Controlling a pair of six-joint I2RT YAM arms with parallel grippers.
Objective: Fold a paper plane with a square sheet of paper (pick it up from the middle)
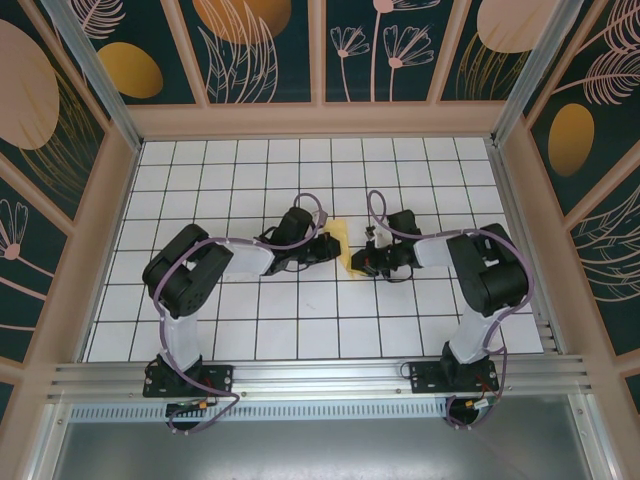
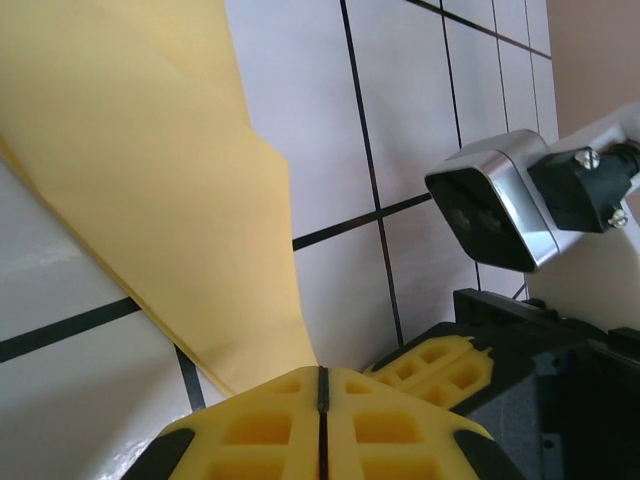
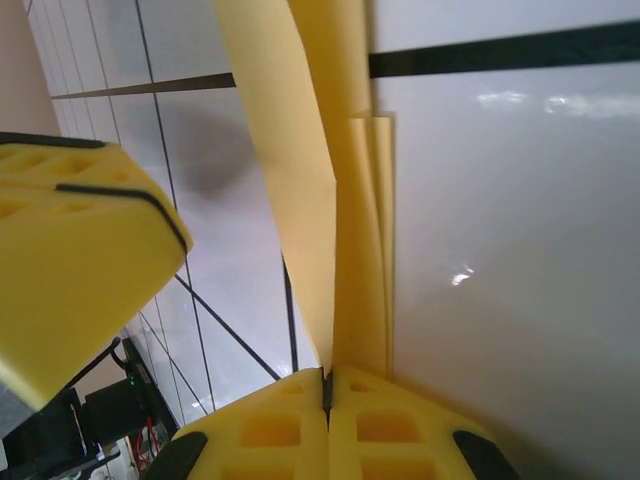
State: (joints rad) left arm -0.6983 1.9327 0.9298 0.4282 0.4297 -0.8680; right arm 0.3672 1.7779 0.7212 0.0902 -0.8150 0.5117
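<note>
The thin folded yellow paper sheet (image 1: 344,243) (image 2: 150,200) (image 3: 300,150) is held near the middle of the white grid-tiled table (image 1: 250,170), between the two arms. The left gripper (image 1: 328,247) (image 2: 320,385) is still closing near one narrow end of it, and the right gripper (image 1: 366,264) (image 3: 327,385) is clamped on the layered folds from the other side

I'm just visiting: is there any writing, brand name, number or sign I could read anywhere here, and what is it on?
None: no word, number or logo can be read in any view.
Folded yellow paper: blank.
Walls: only painted plants and ovals, no letters.
Silver camera housing: no legible brand.
Arm bases: any marking is too small to read.
</note>
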